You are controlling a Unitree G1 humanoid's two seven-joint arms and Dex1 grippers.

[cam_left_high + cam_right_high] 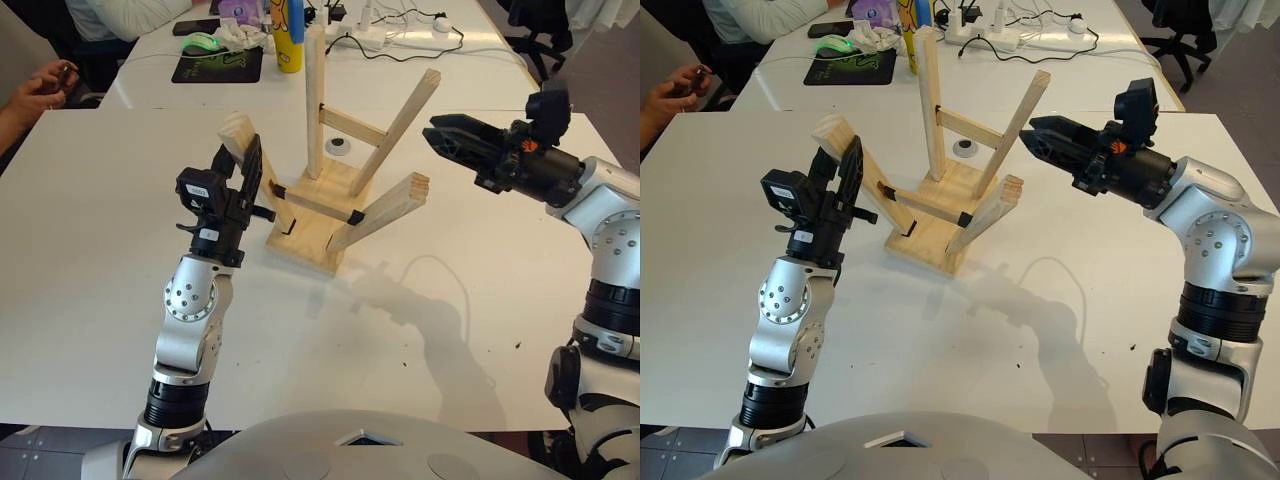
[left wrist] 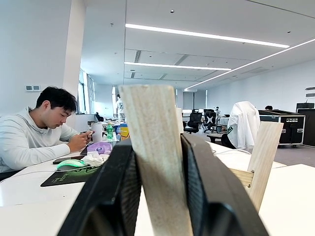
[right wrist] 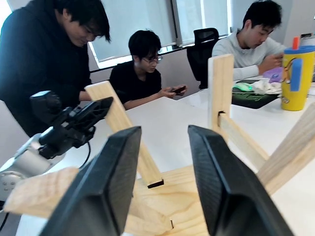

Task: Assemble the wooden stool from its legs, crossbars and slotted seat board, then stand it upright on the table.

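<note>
I see a white table (image 1: 100, 290). The stool (image 1: 312, 230) sits upside down on it, seat down, past the middle toward the far edge. A small round thing (image 1: 339, 146) lies just behind it, by the far edge.

Open-plan office, white desks (image 1: 90, 250), swivel chair (image 3: 203, 39), ceiling strip lights (image 2: 206, 34), mouse (image 1: 200, 42) on pad (image 1: 225, 68), power strip (image 1: 400, 36) w/ cables (image 1: 445, 28)

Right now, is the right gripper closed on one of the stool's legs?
No, the right gripper is partly open, and no stool leg sits inside its grasp.
</note>
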